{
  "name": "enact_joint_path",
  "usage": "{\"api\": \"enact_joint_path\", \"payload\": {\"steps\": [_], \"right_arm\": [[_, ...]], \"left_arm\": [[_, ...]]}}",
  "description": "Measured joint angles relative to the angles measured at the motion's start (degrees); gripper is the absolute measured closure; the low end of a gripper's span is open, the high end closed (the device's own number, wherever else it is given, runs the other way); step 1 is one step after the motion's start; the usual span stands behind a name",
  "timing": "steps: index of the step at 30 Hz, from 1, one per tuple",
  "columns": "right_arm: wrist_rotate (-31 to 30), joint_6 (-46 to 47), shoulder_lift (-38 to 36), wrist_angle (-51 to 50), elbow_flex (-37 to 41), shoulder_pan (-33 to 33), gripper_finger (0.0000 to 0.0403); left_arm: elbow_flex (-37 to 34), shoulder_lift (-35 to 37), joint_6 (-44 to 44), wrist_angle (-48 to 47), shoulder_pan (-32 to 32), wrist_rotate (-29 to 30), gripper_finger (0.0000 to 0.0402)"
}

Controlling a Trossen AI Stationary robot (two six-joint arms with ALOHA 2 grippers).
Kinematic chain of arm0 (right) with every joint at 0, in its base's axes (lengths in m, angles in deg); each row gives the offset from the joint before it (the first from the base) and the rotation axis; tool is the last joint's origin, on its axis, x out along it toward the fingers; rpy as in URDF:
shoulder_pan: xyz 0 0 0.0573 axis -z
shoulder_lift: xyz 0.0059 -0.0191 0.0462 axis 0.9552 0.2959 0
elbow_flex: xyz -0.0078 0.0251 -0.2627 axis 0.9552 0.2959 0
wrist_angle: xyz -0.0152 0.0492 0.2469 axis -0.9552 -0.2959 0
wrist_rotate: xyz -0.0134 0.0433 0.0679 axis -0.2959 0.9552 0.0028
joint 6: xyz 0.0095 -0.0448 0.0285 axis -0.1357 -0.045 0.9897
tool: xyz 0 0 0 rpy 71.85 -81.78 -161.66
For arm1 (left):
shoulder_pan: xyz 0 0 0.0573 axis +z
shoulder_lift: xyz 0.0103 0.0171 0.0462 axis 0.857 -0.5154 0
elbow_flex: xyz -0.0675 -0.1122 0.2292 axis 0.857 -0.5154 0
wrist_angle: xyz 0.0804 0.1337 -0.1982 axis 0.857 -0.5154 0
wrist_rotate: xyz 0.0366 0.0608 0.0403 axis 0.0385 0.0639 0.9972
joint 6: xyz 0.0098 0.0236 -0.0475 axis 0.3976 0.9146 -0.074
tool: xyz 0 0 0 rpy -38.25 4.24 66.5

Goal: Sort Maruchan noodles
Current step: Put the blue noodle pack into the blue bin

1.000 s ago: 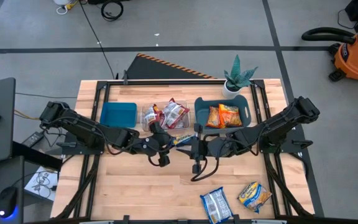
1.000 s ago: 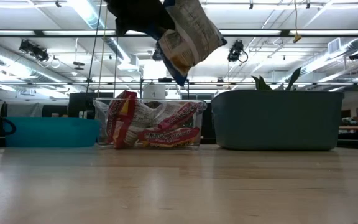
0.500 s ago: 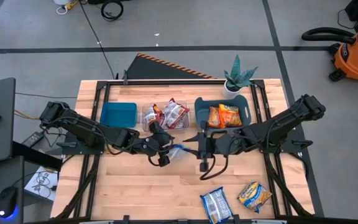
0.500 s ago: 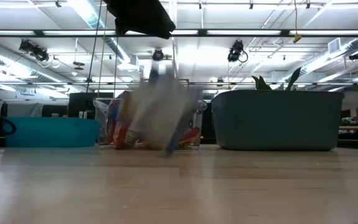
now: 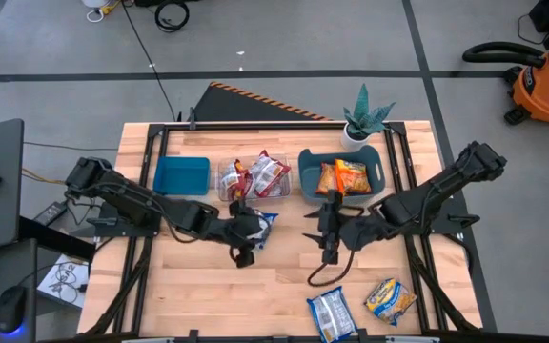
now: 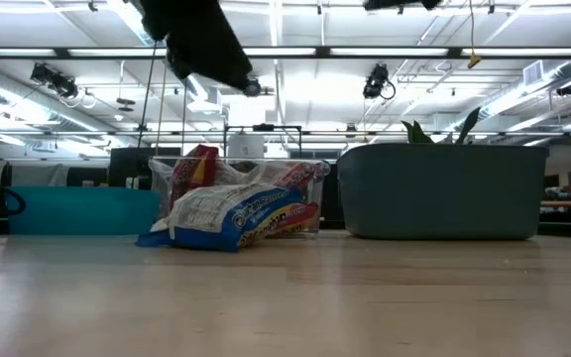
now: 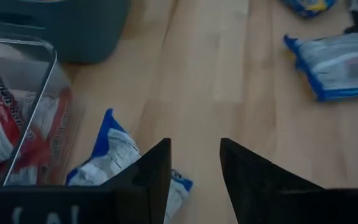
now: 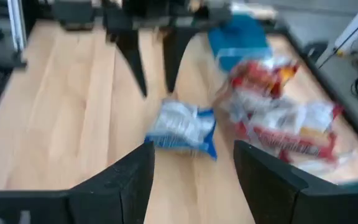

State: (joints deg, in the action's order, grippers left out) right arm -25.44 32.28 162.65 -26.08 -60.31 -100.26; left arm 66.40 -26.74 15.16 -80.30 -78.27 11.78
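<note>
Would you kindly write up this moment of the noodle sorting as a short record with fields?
left gripper: open, empty, just above the dropped packet
right gripper: open, empty, mid-table
dropped packet: blue-and-white, flat on the table beside the clear tub
clear tub: holds red-and-silver packets
dark bin: holds orange packets
blue tray: no packets in it
unsorted: blue-and-white packet and yellow-and-blue packet at the table's near edge

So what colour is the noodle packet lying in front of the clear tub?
Blue and white noodle packet; low view shows it best.
</note>
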Motion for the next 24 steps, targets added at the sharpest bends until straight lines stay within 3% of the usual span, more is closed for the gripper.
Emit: {"api": "enact_joint_path", "payload": {"steps": [8, 15, 24], "right_arm": [[-3.83, 3.94, 1.23, 2.47, 6.73, -1.35, 0.0178], [-4.21, 2.30, 1.18, 7.80, 9.78, -1.34, 0.0178], [-4.34, 2.11, 1.18, 8.37, 10.39, -1.34, 0.0178]], "left_arm": [[2.27, -7.17, 0.32, -3.42, -1.57, 8.83, 0.0212], [5.31, -13.34, 6.13, -3.48, 1.18, 11.14, 0.0149], [5.74, -18.40, 9.09, -2.23, 3.15, 11.45, 0.0159]]}}
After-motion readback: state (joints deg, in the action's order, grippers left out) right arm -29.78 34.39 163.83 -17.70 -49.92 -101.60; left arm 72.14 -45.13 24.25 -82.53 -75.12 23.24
